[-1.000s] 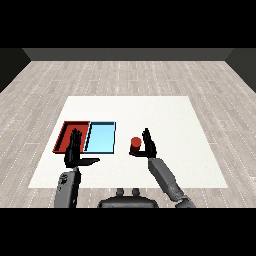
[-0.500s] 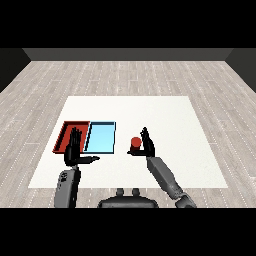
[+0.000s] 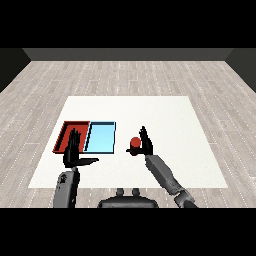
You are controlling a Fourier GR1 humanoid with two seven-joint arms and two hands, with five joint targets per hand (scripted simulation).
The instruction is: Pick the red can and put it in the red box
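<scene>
Right hand [image 3: 145,141] upright, fingers spread and straight, just right of red can [image 3: 134,144], touching or nearly so, not yet curled round it. Can upright on tabletop [image 3: 165,112], right of light blue tray [image 3: 101,138]. Red tray [image 3: 66,131] beyond that, leftward. Left hand [image 3: 74,152] open flat near red tray, holding nothing.

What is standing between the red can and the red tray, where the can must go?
The light blue tray lies directly between the red can and the red tray. The left hand hangs over the red tray's near edge. The right hand is right beside the can, with nothing between them.
</scene>
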